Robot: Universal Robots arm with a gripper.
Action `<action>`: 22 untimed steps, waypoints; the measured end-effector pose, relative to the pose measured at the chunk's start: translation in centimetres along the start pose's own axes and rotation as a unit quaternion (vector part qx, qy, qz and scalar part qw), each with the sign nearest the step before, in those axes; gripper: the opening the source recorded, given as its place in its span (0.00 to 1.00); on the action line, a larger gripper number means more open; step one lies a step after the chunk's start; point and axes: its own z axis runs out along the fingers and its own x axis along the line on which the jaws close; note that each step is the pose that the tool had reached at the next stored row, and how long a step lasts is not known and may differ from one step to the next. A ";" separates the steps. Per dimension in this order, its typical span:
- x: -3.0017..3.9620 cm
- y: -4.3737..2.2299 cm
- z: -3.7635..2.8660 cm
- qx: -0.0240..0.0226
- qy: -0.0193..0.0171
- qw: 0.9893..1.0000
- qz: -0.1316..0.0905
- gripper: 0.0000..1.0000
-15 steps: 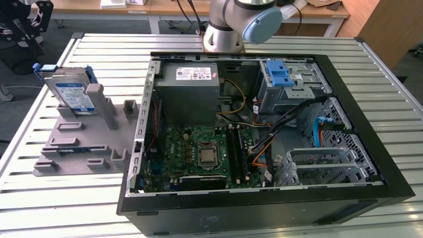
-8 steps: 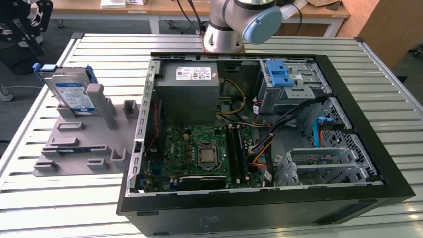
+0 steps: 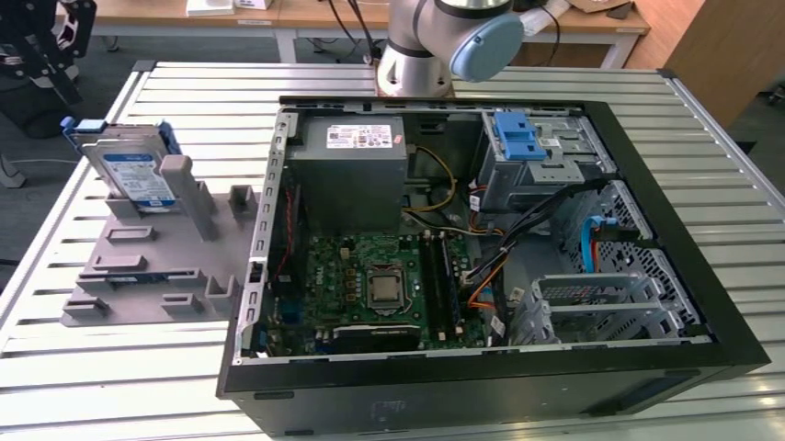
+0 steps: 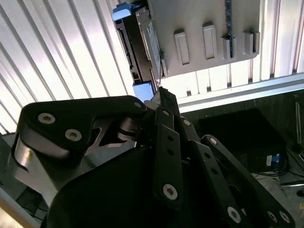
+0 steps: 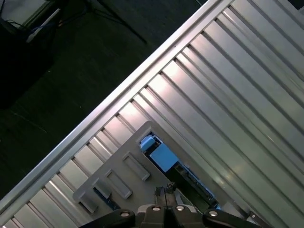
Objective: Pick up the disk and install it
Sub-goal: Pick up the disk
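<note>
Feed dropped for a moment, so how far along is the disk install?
Nothing looks done yet: the disk stands upright in the grey holder, outside the open computer case. In hand: nothing; in the first wrist view the tool is shut and empty, clear of the disk. Left: the whole pickup and installation.

No print is legible from here. The disk [image 3: 129,170], on edge in the grey holder [image 3: 153,266] near the far corner of the table [image 3: 197,92] at the exterior view's left, carries a blue-and-white label [image 3: 138,181]. The power-supply box [image 3: 356,188] inside the computer case [image 3: 491,404] carries a white sticker [image 3: 359,136].
</note>
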 end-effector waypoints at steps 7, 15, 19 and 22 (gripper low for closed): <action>0.00 0.00 0.00 -0.001 0.002 0.999 -0.048 0.11; 0.00 0.00 0.00 -0.003 0.005 0.995 -0.104 0.11; 0.00 0.00 0.00 -0.003 0.006 0.990 -0.139 0.11; 0.00 -0.01 0.01 -0.004 0.007 0.986 -0.166 0.11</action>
